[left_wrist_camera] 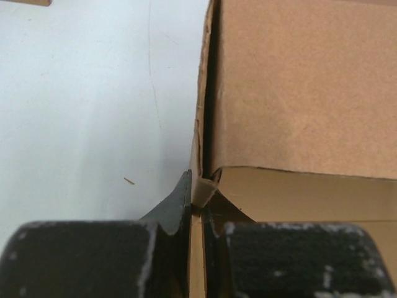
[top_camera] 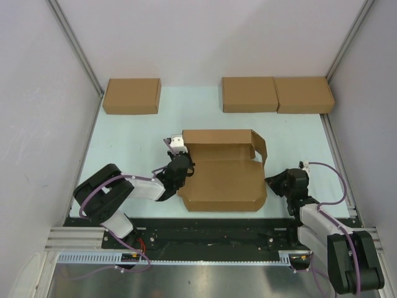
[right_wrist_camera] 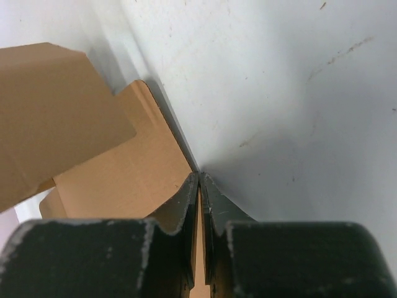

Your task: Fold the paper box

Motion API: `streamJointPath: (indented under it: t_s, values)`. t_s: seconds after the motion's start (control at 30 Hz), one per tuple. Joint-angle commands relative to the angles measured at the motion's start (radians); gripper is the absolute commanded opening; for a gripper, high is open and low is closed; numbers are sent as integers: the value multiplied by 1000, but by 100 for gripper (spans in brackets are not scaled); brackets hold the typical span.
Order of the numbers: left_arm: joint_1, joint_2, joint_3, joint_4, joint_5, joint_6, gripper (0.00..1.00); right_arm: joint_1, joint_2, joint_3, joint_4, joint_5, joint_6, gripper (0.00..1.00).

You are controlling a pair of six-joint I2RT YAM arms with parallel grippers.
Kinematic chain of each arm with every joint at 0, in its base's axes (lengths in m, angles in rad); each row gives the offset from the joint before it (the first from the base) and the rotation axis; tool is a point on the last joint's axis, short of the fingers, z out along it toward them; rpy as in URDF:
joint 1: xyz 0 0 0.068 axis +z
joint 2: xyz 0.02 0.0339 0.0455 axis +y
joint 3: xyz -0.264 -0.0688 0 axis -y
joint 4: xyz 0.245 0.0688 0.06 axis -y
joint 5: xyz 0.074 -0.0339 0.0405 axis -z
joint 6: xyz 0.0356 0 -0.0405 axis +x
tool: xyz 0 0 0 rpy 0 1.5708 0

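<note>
While the paper box (top_camera: 223, 183) lies half-folded, left pincer (left_wrist_camera: 200, 202) pinching its wall, right pincer (right_wrist_camera: 200, 186) pinching its edge

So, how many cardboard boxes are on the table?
4. Three closed boxes lie along the far edge: one at left, two side by side at right. The half-folded paper box lies in the middle.

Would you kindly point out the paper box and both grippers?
paper box (top_camera: 223, 183), top external view, on its flat near panel.
left gripper (left_wrist_camera: 197, 202), left wrist view, between its fingertips.
right gripper (right_wrist_camera: 199, 186), right wrist view, between its fingertips.
</note>
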Motion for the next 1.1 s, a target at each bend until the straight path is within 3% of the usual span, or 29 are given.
streamJointPath:
  t_s: [0.0, 0.37, 0.6, 0.77, 0.87, 0.97, 1.07]
  values:
    - [-8, -18, -94, 156, 108, 100, 0, -3, 26, 23, 55, -3, 32, 7]
    - [-8, 38, -111, 327, 260, 255, 0, -3, -66, 31, -14, 2, 29, 15]
    - [9, 56, -51, 244, 337, 319, 0, -1, -104, 43, -55, 5, 9, 17]
    - [11, 59, -25, 177, 251, 271, 0, 6, -156, 62, -103, 5, -13, 17]
    - [12, 67, 41, 36, 174, 236, 0, 23, -228, 110, -190, 26, -49, 19]
    - [12, 91, 105, -107, 148, 217, 0, 38, -339, 186, -306, 43, -103, 23]
    - [11, 102, 122, -123, 146, 204, 0, 43, -411, 261, -403, 98, -166, 29]
